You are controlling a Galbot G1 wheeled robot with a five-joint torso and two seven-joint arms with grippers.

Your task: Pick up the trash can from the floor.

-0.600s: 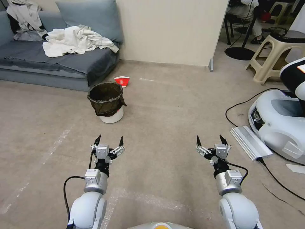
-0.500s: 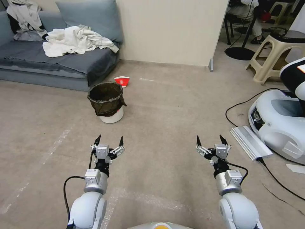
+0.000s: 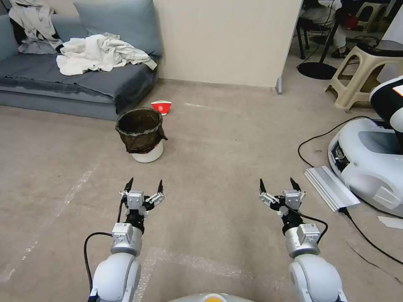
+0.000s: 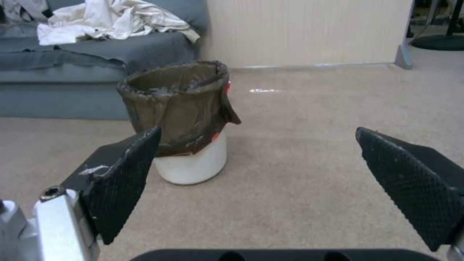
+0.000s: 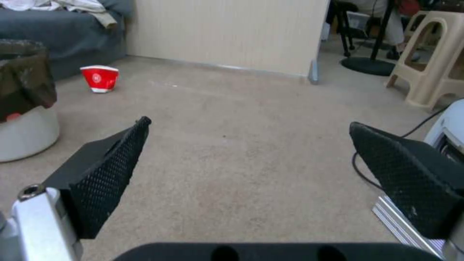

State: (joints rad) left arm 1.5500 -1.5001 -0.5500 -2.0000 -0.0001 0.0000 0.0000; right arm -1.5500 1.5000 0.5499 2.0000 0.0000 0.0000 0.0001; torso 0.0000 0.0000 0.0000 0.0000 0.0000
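Observation:
The trash can point(image 3: 141, 135), a small white bucket lined with a dark crinkly bag folded over its rim, stands upright on the beige floor point(image 3: 218, 138) just in front of the sofa. My left gripper point(image 3: 145, 183) hovers open a short way before it, nothing between its fingers. In the left wrist view the trash can point(image 4: 181, 119) sits ahead, behind one finger point(image 4: 127, 174). My right gripper point(image 3: 277, 183) is open too, well off to the right of the can. The right wrist view catches the trash can point(image 5: 24, 108) at its edge.
A grey sofa point(image 3: 71, 84) with white cloths lies behind the can. A red-and-white paper bowl point(image 3: 161, 107) sits just beyond it. Another white robot base point(image 3: 369, 163), a black cable point(image 3: 319, 138), a flat silver panel point(image 3: 331, 188) and a beige stool point(image 3: 365, 71) crowd the right side.

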